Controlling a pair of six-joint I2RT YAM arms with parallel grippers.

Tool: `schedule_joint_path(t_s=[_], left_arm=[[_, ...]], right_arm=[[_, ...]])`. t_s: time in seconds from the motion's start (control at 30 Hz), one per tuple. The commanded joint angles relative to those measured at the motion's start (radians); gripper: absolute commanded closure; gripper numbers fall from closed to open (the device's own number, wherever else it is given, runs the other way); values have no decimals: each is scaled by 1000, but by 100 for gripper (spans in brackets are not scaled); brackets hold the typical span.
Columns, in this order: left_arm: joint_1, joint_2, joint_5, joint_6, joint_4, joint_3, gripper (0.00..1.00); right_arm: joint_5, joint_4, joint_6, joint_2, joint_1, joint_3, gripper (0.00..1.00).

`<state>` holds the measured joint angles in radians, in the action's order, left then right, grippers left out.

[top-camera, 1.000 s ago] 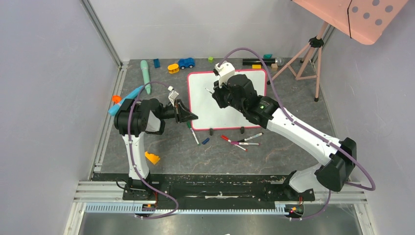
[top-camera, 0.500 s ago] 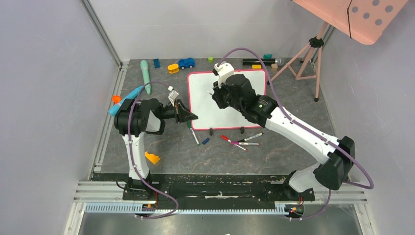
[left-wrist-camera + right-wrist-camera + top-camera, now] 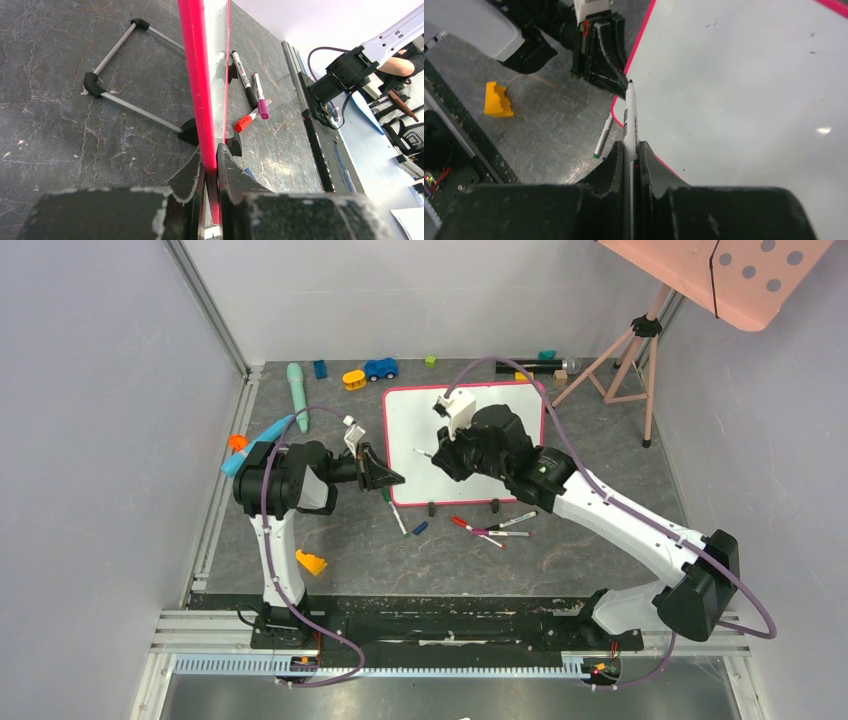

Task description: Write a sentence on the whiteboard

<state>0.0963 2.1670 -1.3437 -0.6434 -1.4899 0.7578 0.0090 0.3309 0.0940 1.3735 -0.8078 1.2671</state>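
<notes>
The whiteboard [image 3: 410, 430] stands tilted on two black clip feet [image 3: 431, 508], white with a pink-red frame. Its surface is blank apart from a few tiny specks; no sentence shows. My left gripper [image 3: 390, 478] is shut on the board's left frame edge, seen as a red strip [image 3: 192, 75] between the jaws of the left gripper [image 3: 210, 155]. My right gripper [image 3: 440, 447] is shut on a white marker [image 3: 629, 115], held over the board [image 3: 749, 90] near its lower left corner. Whether the dark tip touches the surface I cannot tell.
Loose markers [image 3: 490, 528] and a green-capped pen [image 3: 395, 512] lie in front of the board. A yellow block [image 3: 312, 562] sits near the left arm. Toys, including a blue car [image 3: 380, 368], line the back. A tripod [image 3: 630, 350] under a salmon dotted panel [image 3: 740, 275] stands back right.
My right gripper with the marker has moved down the board toward its near left part. The left gripper and the board have not moved.
</notes>
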Motion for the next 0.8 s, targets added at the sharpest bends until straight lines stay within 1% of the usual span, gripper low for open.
schedule_joint_path(t_s=[0.0, 0.13, 0.23, 0.4, 0.53, 0.63, 0.77], left_arm=[[-1, 33, -34, 112, -67, 5, 98], [-1, 32, -32, 113, -68, 4, 98], [-1, 33, -31, 115, -67, 2, 98], [-3, 33, -30, 115, -67, 2, 98], [-3, 33, -31, 116, -67, 2, 98], [-3, 34, -32, 114, -67, 3, 98], [-3, 34, -32, 113, -67, 3, 98]], right_arm=[[-129, 13, -76, -33, -1, -46, 100], [-74, 14, -71, -60, -2, -75, 100], [-16, 7, -38, -53, -2, -59, 100], [-15, -7, 1, 39, -3, 66, 100], [58, -8, -8, 125, -22, 168, 100], [140, 25, -5, 177, -33, 243, 100], [189, 64, -5, 241, -33, 324, 100]])
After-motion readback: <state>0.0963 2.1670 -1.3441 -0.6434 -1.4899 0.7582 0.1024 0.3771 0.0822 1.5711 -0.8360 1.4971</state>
